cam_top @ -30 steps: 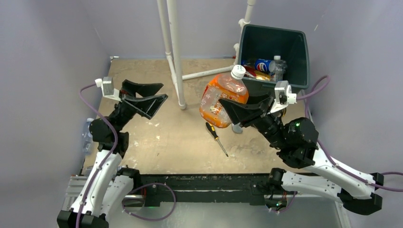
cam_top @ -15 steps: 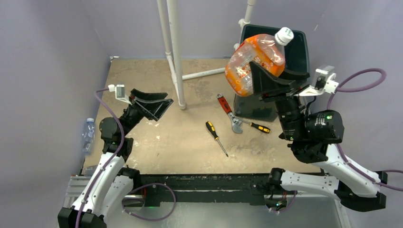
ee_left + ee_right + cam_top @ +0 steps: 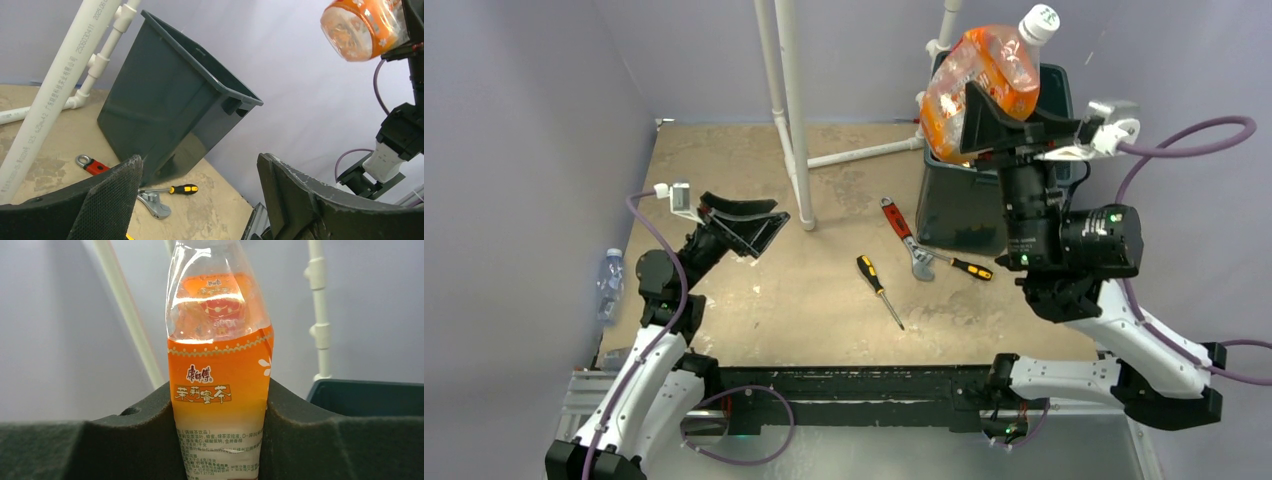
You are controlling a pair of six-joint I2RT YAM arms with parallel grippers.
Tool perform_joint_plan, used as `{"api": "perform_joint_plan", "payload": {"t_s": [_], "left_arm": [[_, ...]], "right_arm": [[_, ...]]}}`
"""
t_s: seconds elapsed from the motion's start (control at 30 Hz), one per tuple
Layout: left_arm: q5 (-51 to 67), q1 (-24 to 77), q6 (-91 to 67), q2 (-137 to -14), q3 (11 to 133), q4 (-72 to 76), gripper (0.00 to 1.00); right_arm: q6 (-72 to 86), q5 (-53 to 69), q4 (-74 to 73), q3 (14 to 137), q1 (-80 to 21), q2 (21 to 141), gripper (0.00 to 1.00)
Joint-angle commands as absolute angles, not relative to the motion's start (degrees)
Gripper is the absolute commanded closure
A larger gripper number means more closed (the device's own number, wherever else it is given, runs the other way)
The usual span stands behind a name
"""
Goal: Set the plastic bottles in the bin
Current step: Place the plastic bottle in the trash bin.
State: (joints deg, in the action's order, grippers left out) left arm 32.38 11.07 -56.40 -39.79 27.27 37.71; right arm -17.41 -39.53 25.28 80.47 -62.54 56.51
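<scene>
A: What can be read on the orange bottle point(image 3: 218, 325)?
B: Its label point(image 3: 220, 385) says "康师傅", then "茉莉蜜茶" below. The white pipe point(image 3: 60, 75) at left carries printed characters and digits, too small to read.

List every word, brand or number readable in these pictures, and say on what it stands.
"康师傅": orange bottle, on its label.
"茉莉蜜茶": same label, just below.
Fine print lower on that label: too small to read.
Printed line along the white pipe: too blurred to read.
Green mark on the cap: too small.

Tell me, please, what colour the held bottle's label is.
Orange label, whitish lower down; best in the right wrist view.
</scene>
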Motion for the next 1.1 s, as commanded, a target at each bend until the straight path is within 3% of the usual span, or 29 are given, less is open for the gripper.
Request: {"api": "perform_joint_plan", "payload": {"t_s": [0.0,0.23,0.47,0.77,0.97,1.07], "left_arm": [[31.87,11.51,-55.79,-37.95,26.85,37.14,0.16],[30.64,11.51,-54.63,-33.4,26.67,31.4,0.16],[30.73,11.67,-54.63,-31.94,27.1,28.92,0.17],[29.16,12.59,-52.14,-30.21,27.2,23.75,0.17],[28.16,13.0,-48.4,-29.25,29.61,17.37,0.17],[27.97,13.01,-47.5,-28.84,29.97,15.62,0.17]], "right_arm": [[-26.28,-47.49,29.18,87.18,-60.33,60.72,0.78],[-17.7,-46.2,26.93,88.11,-45.18,62.79,0.78],[-15.36,-44.98,21.58,93.75,-38.88,69.95,0.8],[10.15,-32.4,7.04,87.05,-12.39,71.97,0.8],[13.42,-30.76,4.77,86.8,-8.65,77.58,0.78],[14.67,-30.6,4.01,86.33,-8.31,79.53,0.73]]}}
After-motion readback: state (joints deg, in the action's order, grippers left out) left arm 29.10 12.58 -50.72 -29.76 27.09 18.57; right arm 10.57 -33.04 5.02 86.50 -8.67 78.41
